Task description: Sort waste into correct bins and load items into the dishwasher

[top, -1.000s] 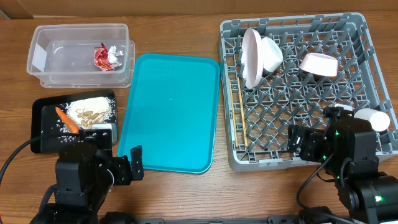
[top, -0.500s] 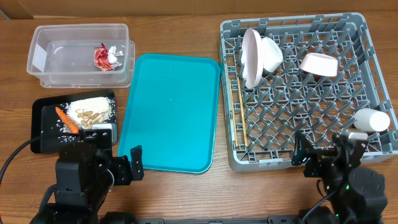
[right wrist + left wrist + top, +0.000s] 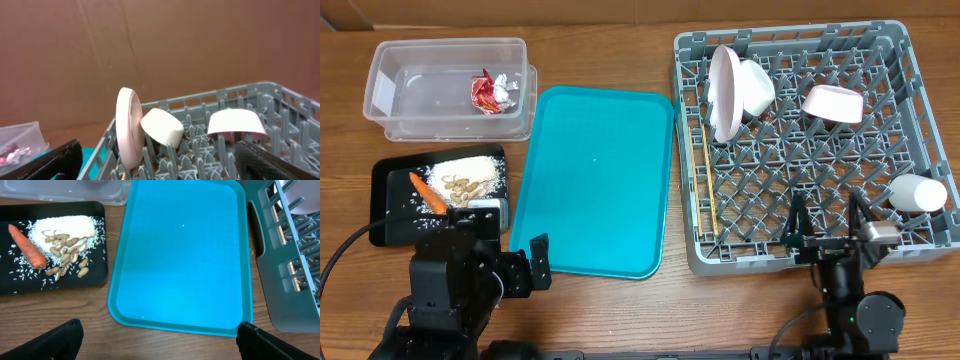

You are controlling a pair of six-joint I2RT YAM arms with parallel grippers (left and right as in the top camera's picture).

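Note:
The grey dish rack holds an upright white plate, a white bowl, a pinkish bowl, a small white cup and the chopsticks along its left side. The foil wrapper lies in the clear tub. The carrot and the peanut scraps lie in the black tray. My left gripper is open and empty at the teal tray's front edge. My right gripper is open and empty at the rack's front edge.
The flat teal tray lies between the bins and the rack, with nothing on it. In the right wrist view the plate and both bowls stand in the rack. The left wrist view shows the carrot.
My right gripper has tilted up at the rack's front edge, fully uncovering the cup lying at the rack's right side. The left arm has not moved.

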